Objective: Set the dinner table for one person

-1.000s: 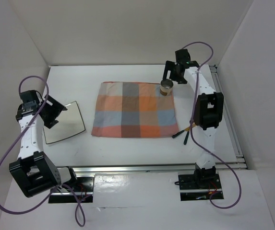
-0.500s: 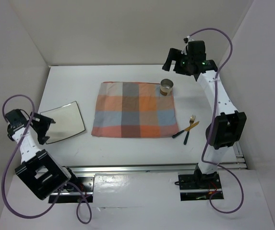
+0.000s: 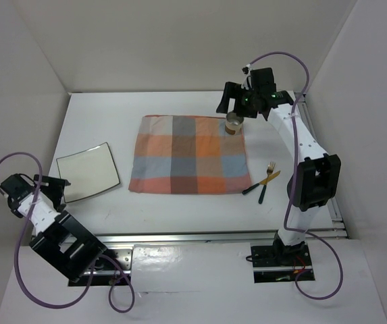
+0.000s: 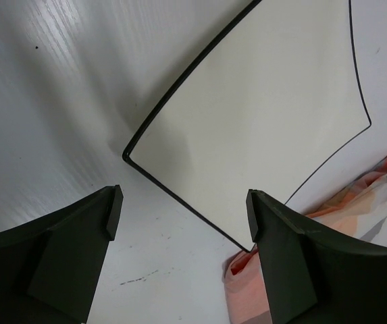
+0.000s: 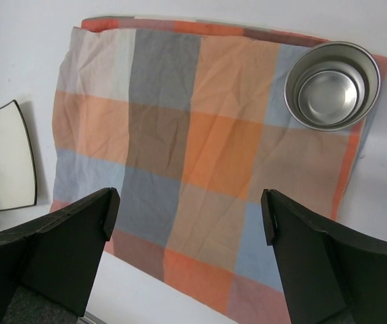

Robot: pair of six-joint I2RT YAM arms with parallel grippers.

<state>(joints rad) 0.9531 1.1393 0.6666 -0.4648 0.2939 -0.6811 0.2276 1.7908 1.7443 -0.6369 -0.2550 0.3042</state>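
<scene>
From above, I see the table (image 3: 179, 209) filling the floor of the white booth, its metal rail running along the near edge by the arm bases. A checked mat (image 3: 190, 155) lies flat in the middle. A metal cup (image 3: 234, 123) stands on the mat's far right corner. A square plate (image 3: 88, 172) sits on the bare table left of the mat, apart from it. Right of the mat, near its near right corner, a fork (image 3: 267, 177) and a knife (image 3: 261, 183) lie crossed on the table. My left gripper (image 3: 61, 191) hangs at the near left, just beside the plate's near left corner, not touching it. My right gripper (image 3: 228, 102) is raised at the far right, above the cup.

On the left wrist camera, the left gripper (image 4: 183, 223) has its jaws spread wide with nothing between them. It looks down on the plate (image 4: 261, 115), its black-rimmed corner pointing toward me, with the mat (image 4: 244, 283) bunched at the lower right and bare table (image 4: 58, 88) on the left.

On the right wrist camera, the right gripper (image 5: 186, 223) is also fully spread and holds nothing. Below it lies the mat (image 5: 200, 135), with the cup (image 5: 331, 84) upright and open at the upper right, clear of both fingers. The plate (image 5: 4, 162) shows at the left edge, and bare table (image 5: 17, 40) at the upper left.
</scene>
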